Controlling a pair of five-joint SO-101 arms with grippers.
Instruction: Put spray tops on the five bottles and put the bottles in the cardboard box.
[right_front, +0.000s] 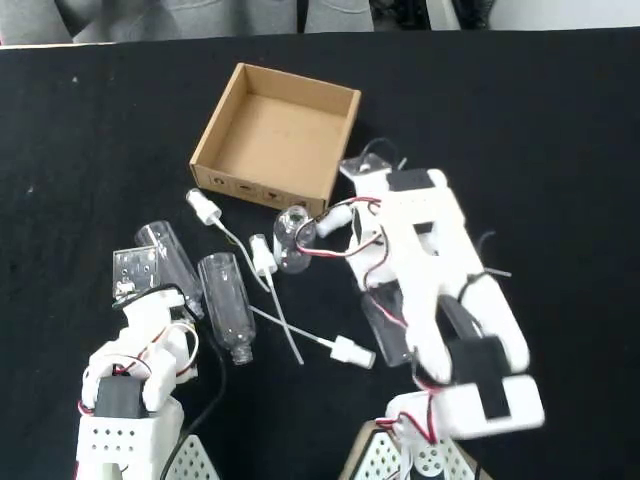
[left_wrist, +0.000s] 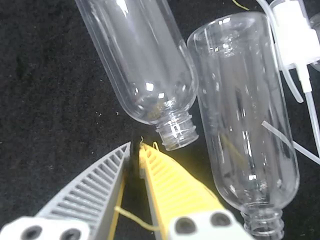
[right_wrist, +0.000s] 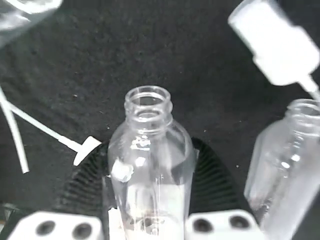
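Observation:
My right gripper (right_wrist: 148, 200) is shut on a clear, uncapped bottle (right_wrist: 148, 150), its black jaws pressing both sides. In the high view this bottle (right_front: 293, 238) is partly under the right arm. A white spray top (right_wrist: 275, 45) and a second bottle (right_wrist: 285, 165) lie close by. My left gripper (left_wrist: 135, 149) is shut on nothing, its tips just short of the neck of a lying clear bottle (left_wrist: 145, 65), with another bottle (left_wrist: 245, 115) alongside. These two bottles (right_front: 165, 255) (right_front: 228, 305) lie at the front left.
Three spray tops with long tubes lie loose on the black cloth: one near the box (right_front: 205, 210), one beside another bottle (right_front: 262, 255), one toward the front (right_front: 350, 350). That bottle lies just in front of the box.

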